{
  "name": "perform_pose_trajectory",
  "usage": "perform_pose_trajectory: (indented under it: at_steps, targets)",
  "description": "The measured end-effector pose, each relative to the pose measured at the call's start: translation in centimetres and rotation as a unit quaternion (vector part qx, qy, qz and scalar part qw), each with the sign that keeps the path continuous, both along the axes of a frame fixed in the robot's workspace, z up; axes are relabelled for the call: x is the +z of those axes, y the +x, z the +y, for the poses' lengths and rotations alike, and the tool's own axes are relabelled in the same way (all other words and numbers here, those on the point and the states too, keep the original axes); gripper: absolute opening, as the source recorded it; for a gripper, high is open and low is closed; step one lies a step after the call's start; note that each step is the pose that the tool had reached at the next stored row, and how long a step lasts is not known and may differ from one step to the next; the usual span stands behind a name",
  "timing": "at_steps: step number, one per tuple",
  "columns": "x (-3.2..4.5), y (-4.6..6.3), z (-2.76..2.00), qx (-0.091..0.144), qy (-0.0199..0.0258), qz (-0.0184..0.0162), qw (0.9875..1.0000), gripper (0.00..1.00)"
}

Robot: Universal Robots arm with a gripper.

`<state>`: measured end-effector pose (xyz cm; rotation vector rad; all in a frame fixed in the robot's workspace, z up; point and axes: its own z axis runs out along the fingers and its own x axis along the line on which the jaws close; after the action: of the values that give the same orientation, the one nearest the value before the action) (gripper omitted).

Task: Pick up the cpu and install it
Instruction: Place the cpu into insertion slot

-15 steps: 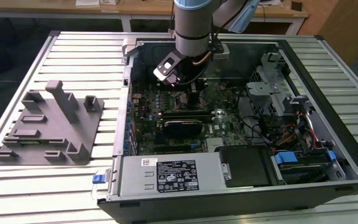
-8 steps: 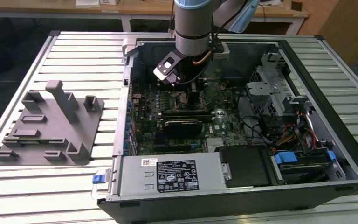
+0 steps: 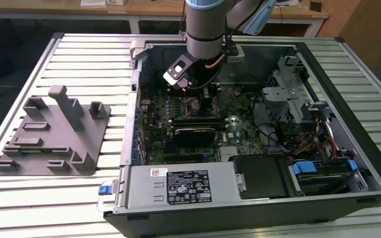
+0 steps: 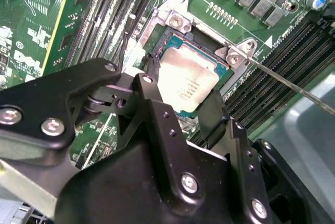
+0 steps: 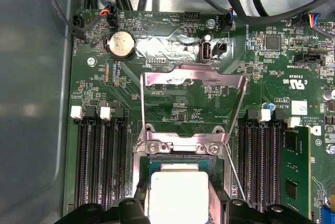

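**Claw pinches the cpu over the open socket**

In the exterior view, the arm point(image 3: 204, 25) reaches down into an open computer case point(image 3: 369, 163) that lies on a slatted table point(image 3: 85, 54). The arm's end is over the upper middle of the green board point(image 3: 243, 129). A grey plastic block point(image 3: 51, 134) sits on the table at the exterior view's left, well apart from the case. A power supply point(image 3: 177, 186) fills the near side of the case.

In the second wrist view, the gripper point(image 4: 180, 93) is closed on the cpu point(image 4: 191, 80). One black finger point(image 4: 149, 85) lies against one edge of the silvery top plate and the other finger point(image 4: 212, 111) against the opposite edge. The cpu is inside the metal frame of the socket point(image 4: 175, 22), its top plate facing up and level with the board. Whether it is fully seated cannot be told. A thin metal lever point(image 4: 293, 85) runs out from the socket's corner.

In the first wrist view, the cpu point(image 5: 178, 192) shows between the two fingers, with the gripper point(image 5: 183, 211) around it. The socket's hinged metal lid point(image 5: 193, 77) is folded back beyond the cpu. Rows of memory slots point(image 5: 99, 156) flank the socket, and a coin battery point(image 5: 121, 43) sits farther up the board.
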<state>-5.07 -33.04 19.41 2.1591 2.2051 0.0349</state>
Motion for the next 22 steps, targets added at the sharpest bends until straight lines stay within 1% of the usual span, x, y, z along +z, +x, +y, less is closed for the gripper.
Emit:
perform_pose_trajectory:
  at_steps: [5, 10, 14, 22]
  targets:
    - [0.00, 0.00, 0.00, 0.000, 0.0001, -0.0001, 1.0000, 0.53]
    - [0.06, 0.00, 0.00, -0.001, -0.0009, -0.0001, 1.0000, 0.53]
    - [0.07, 0.00, 0.00, -0.007, -0.0047, 0.0000, 1.0000, 0.53]
    - [0.02, 0.20, 0.00, -0.009, -0.0049, 0.0000, 1.0000, 0.53]
